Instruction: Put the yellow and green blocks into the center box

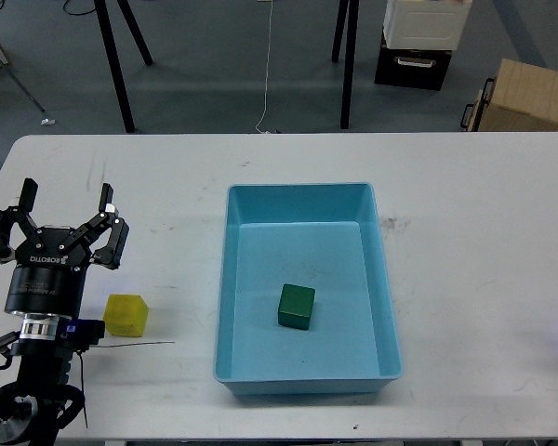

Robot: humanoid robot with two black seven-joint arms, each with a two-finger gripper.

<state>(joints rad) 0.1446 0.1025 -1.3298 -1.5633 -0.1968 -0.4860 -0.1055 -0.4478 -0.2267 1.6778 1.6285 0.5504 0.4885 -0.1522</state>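
Observation:
The light-blue tray point(302, 209) sits in the middle of the white table. The dark green block point(297, 307) lies on its flat bottom, near the front. The yellow block point(126, 315) lies on the table to the left of the tray. My left gripper point(65, 206) is open and empty, its fingers spread, with the tips a little beyond and to the left of the yellow block, which sits beside the gripper's body. My right arm and gripper are out of view.
Beyond the table's far edge stand black stand legs point(121, 65), a white and black crate point(418, 42) and a brown cardboard box point(530, 98). A thin strand sticks out from my left arm.

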